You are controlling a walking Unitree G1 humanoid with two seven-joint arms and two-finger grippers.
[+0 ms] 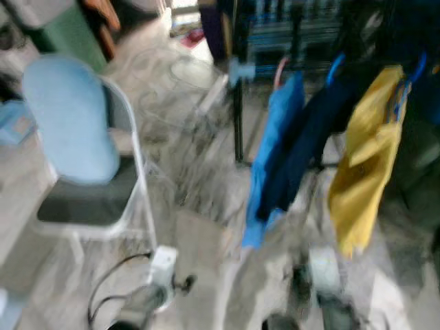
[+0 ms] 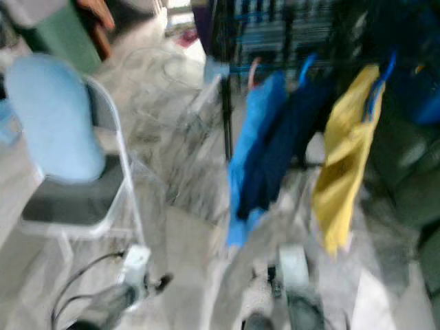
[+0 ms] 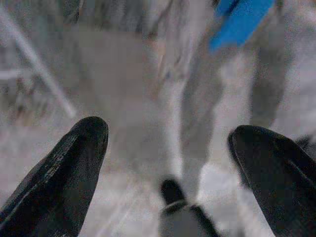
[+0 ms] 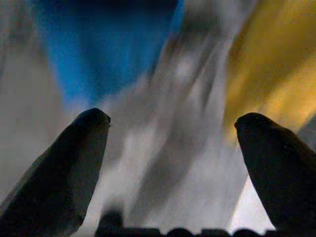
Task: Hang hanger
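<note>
On the left, a folding chair [image 1: 89,199] with a pale blue padded back, standing on the marbled floor [image 1: 199,247]. Far right, a dark clothes rack [image 1: 238,103] with three garments on hangers: a bright blue garment [image 1: 271,151], a navy garment [image 1: 309,144] just beside it and touching, then a yellow garment [image 1: 368,158] on a blue hanger [image 1: 405,79]. Near the bottom edge, both silver arms low over the floor, all heavily blurred. Left gripper [image 3: 168,163] with fingers [image 3: 74,168] spread wide and holding nothing, floor beneath and a blue cloth corner beyond. Right gripper [image 4: 170,158] likewise spread wide, empty, pointing between blue cloth and yellow cloth, closer than the head views give.
</note>
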